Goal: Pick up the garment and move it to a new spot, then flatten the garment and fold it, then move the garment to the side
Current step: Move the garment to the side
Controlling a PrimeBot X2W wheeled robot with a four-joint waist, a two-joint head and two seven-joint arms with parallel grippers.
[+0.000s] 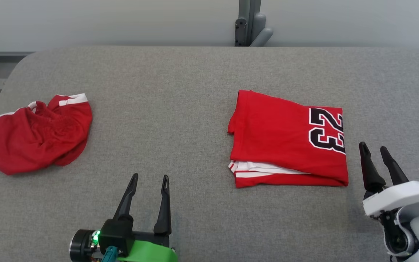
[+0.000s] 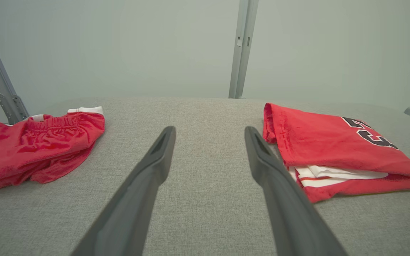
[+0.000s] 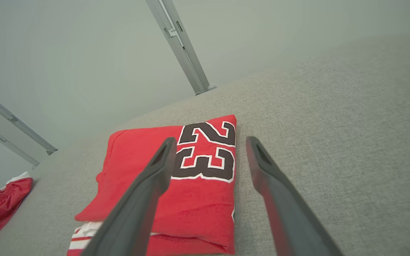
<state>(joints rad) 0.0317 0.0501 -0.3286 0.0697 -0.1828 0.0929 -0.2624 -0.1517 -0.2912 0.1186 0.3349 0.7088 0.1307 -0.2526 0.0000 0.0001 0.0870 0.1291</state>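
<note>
One folded red jersey (image 1: 286, 142), numbered 23, lay right of centre on the grey table (image 1: 195, 91), the right gripper (image 1: 372, 146) just beside it, spread and empty, the left gripper (image 1: 150, 176) likewise spread and empty, crumpled red shorts (image 1: 35, 134) well apart at far left.

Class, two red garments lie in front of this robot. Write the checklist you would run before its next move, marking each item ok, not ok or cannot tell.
1. Left gripper open and empty: ok.
2. Right gripper open and empty: ok.
3. Jersey folded and lying flat: ok.
4. Shorts flattened: not ok, they lie in a crumpled heap.
5. Bare table between the two garments for spreading: ok.
6. Shorts fully on the table at their far left edge: cannot tell.
</note>
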